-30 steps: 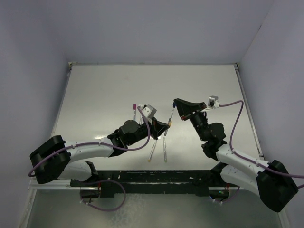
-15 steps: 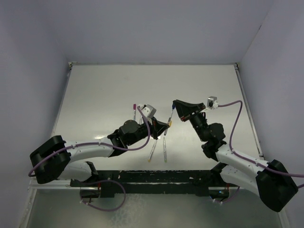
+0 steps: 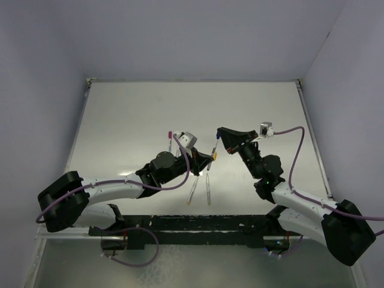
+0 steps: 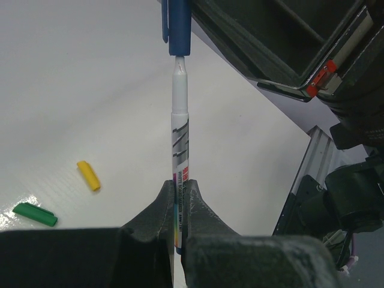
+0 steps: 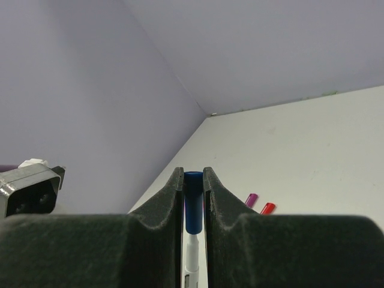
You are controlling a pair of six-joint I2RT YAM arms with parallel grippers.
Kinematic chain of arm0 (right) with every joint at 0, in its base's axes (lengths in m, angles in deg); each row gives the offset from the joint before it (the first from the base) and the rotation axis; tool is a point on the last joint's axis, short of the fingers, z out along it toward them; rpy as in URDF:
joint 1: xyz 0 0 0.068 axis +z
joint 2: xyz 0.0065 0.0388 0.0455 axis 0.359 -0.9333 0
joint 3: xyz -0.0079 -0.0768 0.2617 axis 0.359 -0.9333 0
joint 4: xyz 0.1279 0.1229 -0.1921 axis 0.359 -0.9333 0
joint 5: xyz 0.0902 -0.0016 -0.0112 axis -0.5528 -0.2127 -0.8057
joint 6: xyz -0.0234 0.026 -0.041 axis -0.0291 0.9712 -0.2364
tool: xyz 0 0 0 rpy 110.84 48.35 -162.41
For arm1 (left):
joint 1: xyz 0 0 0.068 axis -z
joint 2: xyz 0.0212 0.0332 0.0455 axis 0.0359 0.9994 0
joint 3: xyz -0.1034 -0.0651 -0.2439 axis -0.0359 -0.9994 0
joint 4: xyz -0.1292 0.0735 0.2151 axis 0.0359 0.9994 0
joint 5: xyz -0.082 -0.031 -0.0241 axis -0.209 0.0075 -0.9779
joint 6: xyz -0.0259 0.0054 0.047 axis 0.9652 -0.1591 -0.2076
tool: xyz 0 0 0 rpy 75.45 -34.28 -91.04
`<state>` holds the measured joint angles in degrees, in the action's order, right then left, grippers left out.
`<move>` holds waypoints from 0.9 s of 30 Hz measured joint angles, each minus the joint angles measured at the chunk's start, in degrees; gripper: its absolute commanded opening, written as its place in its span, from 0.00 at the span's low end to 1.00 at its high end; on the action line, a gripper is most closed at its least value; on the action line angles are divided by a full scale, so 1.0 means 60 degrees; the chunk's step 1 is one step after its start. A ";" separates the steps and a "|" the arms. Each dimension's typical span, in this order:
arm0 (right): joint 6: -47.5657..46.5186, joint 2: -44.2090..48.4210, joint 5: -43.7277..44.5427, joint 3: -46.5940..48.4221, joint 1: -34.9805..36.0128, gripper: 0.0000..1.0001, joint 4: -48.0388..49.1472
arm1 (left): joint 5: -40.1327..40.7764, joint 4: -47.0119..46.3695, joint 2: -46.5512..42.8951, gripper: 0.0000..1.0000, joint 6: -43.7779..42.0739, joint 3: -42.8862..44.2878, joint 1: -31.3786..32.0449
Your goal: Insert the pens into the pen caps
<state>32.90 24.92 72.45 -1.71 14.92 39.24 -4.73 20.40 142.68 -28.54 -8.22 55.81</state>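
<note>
Left claw (image 4: pixel 179 193) is pinched tight on a pen (image 4: pixel 180 135), both fingers pressed flat against the lower barrel and the pen standing straight out from them. Right claw (image 5: pixel 193 180) is clamped too, its two fingers squeezing a blue cap (image 5: pixel 193 210) between them with no gap showing. The two meet in the air over the middle of the table (image 3: pixel 150 108), just right of centre, the claws pointing at each other. The pen's white tip is right at the mouth of the blue cap, touching it or barely inside, with the whole white neck below it showing.

There is print on the barrel: grey slanted stripes, a red block with small white lettering, then a line of tiny print running lengthways. I can't read any of it.

Down on the table, a yellow cap (image 4: pixel 89 175) lies near a green cap (image 4: pixel 35 214), apart from each other. From the right wrist, a purple cap (image 5: pixel 251 199) and a red cap (image 5: pixel 267 208) lie side by side. One loose pen (image 3: pixel 192 191) and a second loose pen (image 3: pixel 208 188) lie at the near side, close together, just below the left claw
</note>
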 measured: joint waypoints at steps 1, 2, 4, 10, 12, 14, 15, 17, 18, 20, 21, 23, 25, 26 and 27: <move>0.0011 0.0000 -0.0018 0.0000 0.0000 0.00 0.0000 | 0.0033 0.0000 0.0000 0.00 -0.0004 0.0000 0.0000; 0.0026 0.0000 -0.0036 0.0000 0.0000 0.00 -0.0004 | 0.0066 0.0000 -0.0004 0.00 -0.0004 0.0000 0.0000; 0.0055 0.0000 -0.0120 0.0000 0.0000 0.00 -0.0007 | 0.0138 0.0000 -0.0015 0.00 -0.0007 0.0000 0.0000; 0.0146 0.0044 -0.0208 -0.0051 0.0000 0.00 -0.0109 | 0.0244 0.0000 -0.0051 0.00 -0.0106 0.0000 0.0000; 0.0182 0.0044 -0.0259 -0.0091 0.0000 0.00 -0.0153 | 0.0248 0.0004 -0.0051 0.00 -0.0138 0.0004 0.0000; 0.0222 0.0044 -0.0423 -0.0113 0.0000 0.00 -0.0270 | 0.0255 0.0004 -0.0051 0.00 -0.0178 0.0022 0.0000; 0.0251 0.0036 -0.0477 -0.0113 0.0004 0.00 -0.0331 | 0.0288 0.0007 -0.0051 0.00 -0.0182 0.0058 0.0000; 0.0291 0.0007 -0.0667 -0.0113 0.0000 0.00 -0.0382 | 0.0339 0.0004 -0.0051 0.00 -0.0178 0.0084 0.0000; 0.0313 -0.0025 -0.0761 -0.0113 -0.0004 0.00 -0.0397 | 0.0368 0.0004 -0.0051 0.00 -0.0178 0.0087 0.0000; 0.0339 -0.0157 -0.0969 -0.0109 -0.0011 0.00 -0.0361 | 0.0412 0.0047 -0.0051 0.00 -0.0178 0.0098 0.0000; 0.0361 -0.0233 -0.1053 -0.0106 -0.0025 0.00 -0.0328 | 0.0423 0.0087 -0.0051 0.00 -0.0178 0.0102 0.0000; 0.0401 -0.0386 -0.1239 -0.0102 -0.0069 0.00 -0.0237 | 0.0455 0.0178 -0.0051 0.00 -0.0178 0.0109 0.0000; 0.0426 -0.0503 -0.1377 -0.0095 -0.0073 0.00 -0.0193 | 0.0481 0.0277 -0.0051 0.00 -0.0178 0.0113 -0.0007; 0.0433 -0.0546 -0.1435 -0.0084 -0.0080 0.00 -0.0193 | 0.0492 0.0302 -0.0051 0.00 -0.0178 0.0113 -0.0007; 0.0455 -0.0576 -0.1475 -0.0066 -0.0091 0.00 -0.0204 | 0.0514 0.0310 -0.0051 0.00 -0.0178 0.0113 -0.0015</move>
<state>35.63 21.46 63.60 -2.10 14.38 38.02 -1.65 22.26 142.38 -29.61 -7.54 55.72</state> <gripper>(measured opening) 0.157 0.030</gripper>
